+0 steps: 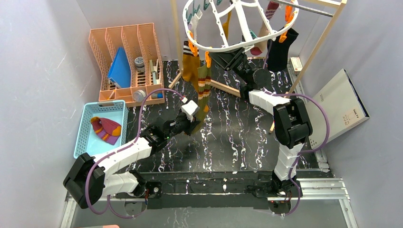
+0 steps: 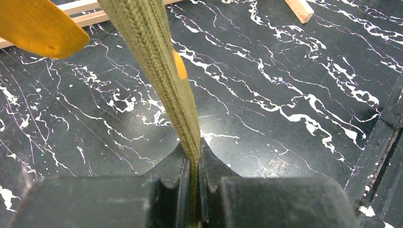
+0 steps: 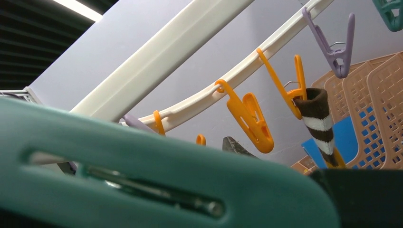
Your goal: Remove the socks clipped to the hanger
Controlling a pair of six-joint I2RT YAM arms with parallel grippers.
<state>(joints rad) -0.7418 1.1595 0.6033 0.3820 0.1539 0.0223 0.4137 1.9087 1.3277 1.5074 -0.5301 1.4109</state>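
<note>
Teal clip [image 3: 142, 175] blocks the right wrist view, so the jaws of the right gripper [image 1: 231, 57] cannot be judged. Left gripper [image 2: 192, 161] clamps the olive sock [image 2: 161, 71] low, seemingly to tug it from its orange clip [image 1: 207, 59] on the hanger [image 1: 223, 47].

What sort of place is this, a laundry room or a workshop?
Probably a robot test booth staged as a laundry corner: plain grey walls close in a black marbled table, a left arm and right arm are bolted at its edge, and socks hang from a white clip hanger.
</note>
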